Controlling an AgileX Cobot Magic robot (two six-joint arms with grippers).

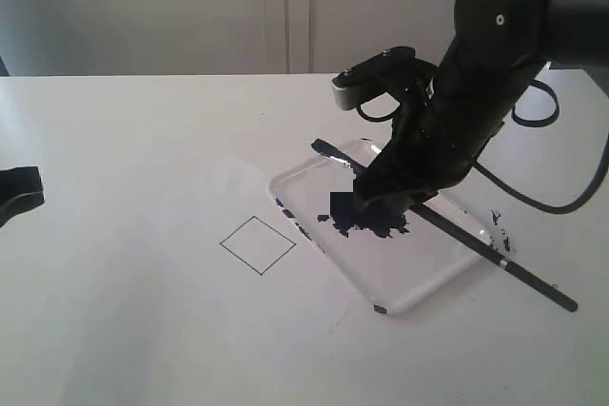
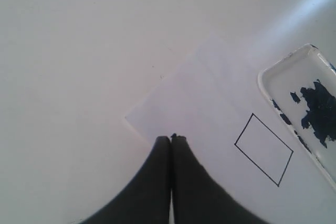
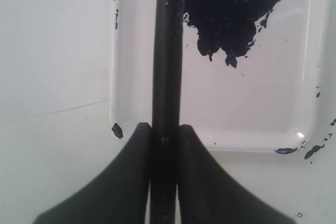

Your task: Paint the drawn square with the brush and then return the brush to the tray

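The tray (image 1: 411, 301) lies right of centre with a dark blue-black paint blot (image 1: 376, 221) in it. The brush (image 1: 514, 271) slants across the tray, its dark tip (image 1: 328, 151) over the far corner and its handle end on the table at the right. My right gripper (image 1: 385, 202) is shut on the handle (image 3: 167, 51) above the tray (image 3: 262, 103). The drawn square (image 1: 258, 244) sits left of the tray, white inside. My left gripper (image 2: 171, 139) is shut and holds nothing, with the square (image 2: 264, 149) and the tray (image 2: 264, 80) off to one side.
The square is drawn on a white sheet (image 2: 199, 93) lying on the white table. Small paint splatters (image 1: 497, 221) mark the table by the tray's right side. A black cable (image 1: 533, 113) loops off the right arm. The left arm (image 1: 19, 192) shows at the left edge.
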